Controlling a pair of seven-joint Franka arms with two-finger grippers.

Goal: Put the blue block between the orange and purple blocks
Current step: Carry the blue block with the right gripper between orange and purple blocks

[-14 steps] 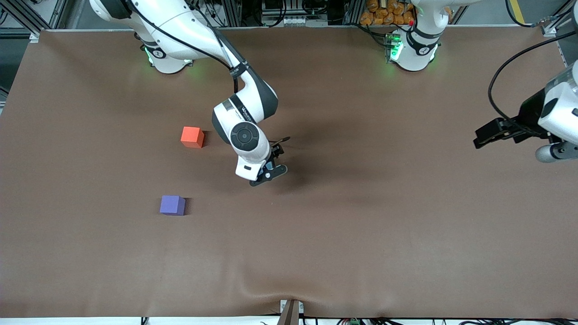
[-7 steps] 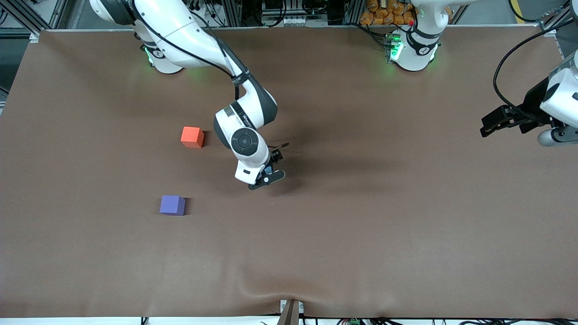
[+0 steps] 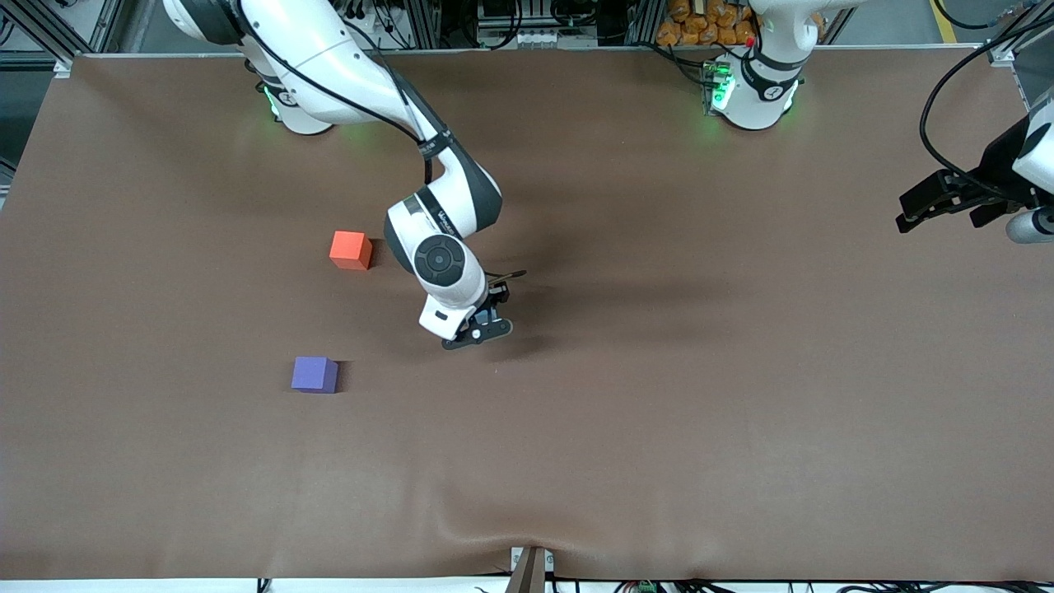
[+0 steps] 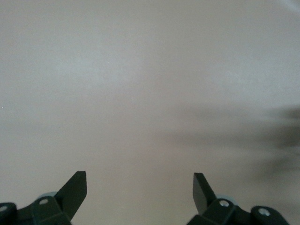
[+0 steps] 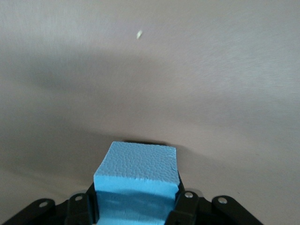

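Clamped on the blue block (image 5: 137, 176), our right gripper (image 3: 476, 325) sits low over the middle of the brown table (image 3: 659, 412), its fingers (image 5: 183, 201) pressed against the cube's two sides in the right wrist view; from the front camera the gripper hides all but a bit of the cube. We judge the pick-up done or all but done, though we cannot tell whether the block has left the surface. What remains is the larger share of the job: the carry and the set-down. The orange block (image 3: 350, 249) and the purple block (image 3: 314, 374) lie well apart toward the right arm's end of the table, orange farther from the front camera, purple nearer, with bare table between them. That gap is where we expect the cube to go. Our left gripper (image 3: 939, 202) waits with its jaws spread wide and nothing between them, over the table's edge at the left arm's end.
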